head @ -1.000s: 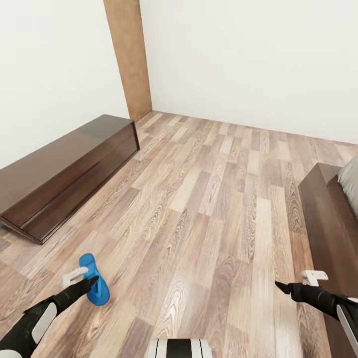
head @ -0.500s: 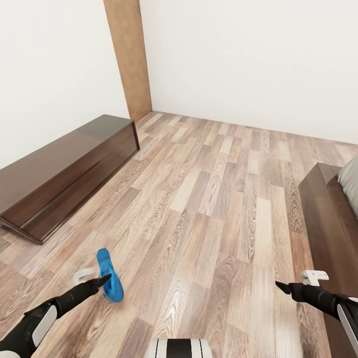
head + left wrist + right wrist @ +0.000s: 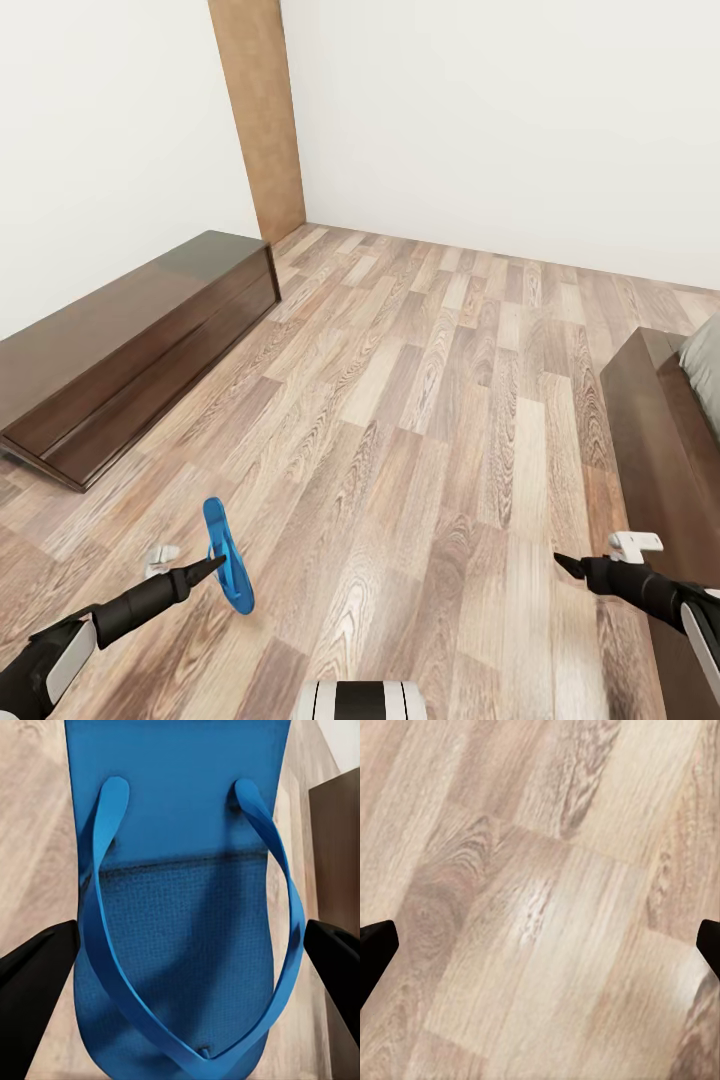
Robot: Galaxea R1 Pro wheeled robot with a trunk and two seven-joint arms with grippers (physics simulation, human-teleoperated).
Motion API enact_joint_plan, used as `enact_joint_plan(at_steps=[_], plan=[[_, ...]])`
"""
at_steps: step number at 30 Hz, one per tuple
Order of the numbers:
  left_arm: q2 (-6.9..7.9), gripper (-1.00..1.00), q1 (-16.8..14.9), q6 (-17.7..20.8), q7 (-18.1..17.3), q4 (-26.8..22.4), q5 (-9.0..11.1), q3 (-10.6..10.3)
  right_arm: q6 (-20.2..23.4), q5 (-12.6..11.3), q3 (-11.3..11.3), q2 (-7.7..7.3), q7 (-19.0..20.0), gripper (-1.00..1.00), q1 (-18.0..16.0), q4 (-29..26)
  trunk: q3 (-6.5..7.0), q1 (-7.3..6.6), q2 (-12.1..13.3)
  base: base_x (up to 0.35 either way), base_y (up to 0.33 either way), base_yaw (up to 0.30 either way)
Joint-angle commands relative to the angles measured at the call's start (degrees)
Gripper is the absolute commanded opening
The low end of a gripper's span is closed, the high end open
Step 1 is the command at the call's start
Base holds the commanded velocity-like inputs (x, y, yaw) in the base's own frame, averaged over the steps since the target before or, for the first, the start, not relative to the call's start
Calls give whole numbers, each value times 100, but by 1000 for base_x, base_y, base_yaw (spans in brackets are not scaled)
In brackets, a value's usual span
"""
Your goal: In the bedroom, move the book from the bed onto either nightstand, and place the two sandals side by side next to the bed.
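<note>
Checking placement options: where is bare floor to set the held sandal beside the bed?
A wide strip of wood floor lies bare between the long dark cabinet and the bed frame. The floor along the frame, ahead of the right gripper, looks free. The left gripper holds the sandal.

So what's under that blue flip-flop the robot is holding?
Brown plank floor lies under the sandal, which is in the left gripper and tilted on edge. Its sole hides the floor directly behind it in the left wrist view.

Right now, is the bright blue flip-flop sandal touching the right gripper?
Apart. In the head view the bright blue flip-flop sandal sits at the left gripper, with bare plank floor between it and the right gripper.
</note>
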Motion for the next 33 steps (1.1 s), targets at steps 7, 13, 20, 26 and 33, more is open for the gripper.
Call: enact_joint_plan(at_steps=[7,13,20,26,33], plan=[[0,-100,-2,88,-26,7,33,12,37,-8,-15,1,25,100,-3,-24,85,-11,4,0,0,0],[0,-100,-2,89,-1,12,35,12,37,-8,-16,1,25,100,-3,-31,217,-27,12,0,0,0],[0,-100,-2,89,-1,10,36,12,37,-8,-16,1,25,100,-3,-38,373,-45,21,0,0,0],[0,-100,-2,89,-6,12,35,12,37,-8,-16,1,25,100,-3,-57,505,-60,29,0,0,0],[0,-100,-2,89,-8,10,36,12,37,-8,-16,1,22,100,-3,-58,661,-78,38,0,0,0]])
